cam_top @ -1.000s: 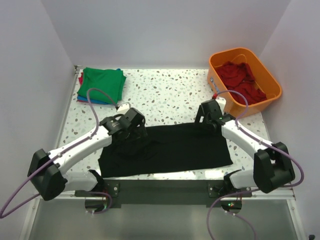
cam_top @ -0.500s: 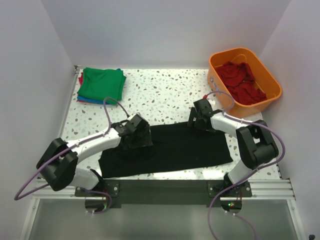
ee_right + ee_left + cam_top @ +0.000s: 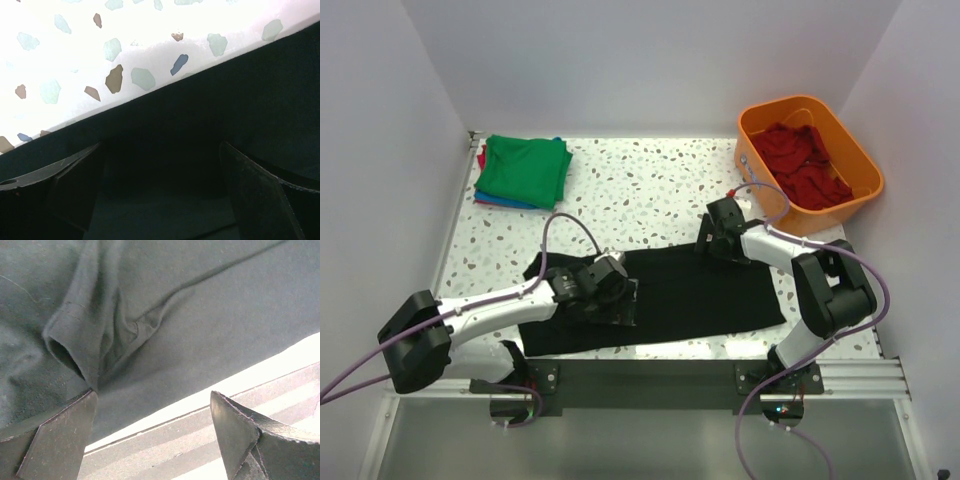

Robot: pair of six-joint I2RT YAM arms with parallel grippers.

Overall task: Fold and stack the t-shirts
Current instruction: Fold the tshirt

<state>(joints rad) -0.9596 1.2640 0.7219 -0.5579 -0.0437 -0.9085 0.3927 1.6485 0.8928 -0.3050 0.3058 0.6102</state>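
The black t-shirt lies flat as a long band across the near part of the speckled table, running left to right between our two arms. Our left gripper sits low over the shirt's left half, close to its near edge, with the jaws spread wide and nothing held. Through the left wrist camera we see a sleeve folded in onto the body of the shirt. Its hem opening is just beside our left finger, and the cloth's near edge runs across between the two fingers with the pale table edge beyond.

Our right gripper is at the shirt's far edge, toward its right half, also spread wide with nothing clamped. In the right wrist view both fingers are over black cloth, and the far hem crosses just ahead of them against the speckled top. We cannot tell whether the fingertips touch the cloth.

In the far left corner a green t-shirt tops a folded stack, with a blue edge and a red edge showing beneath it. At the far right an orange tub holds crumpled red t-shirts.
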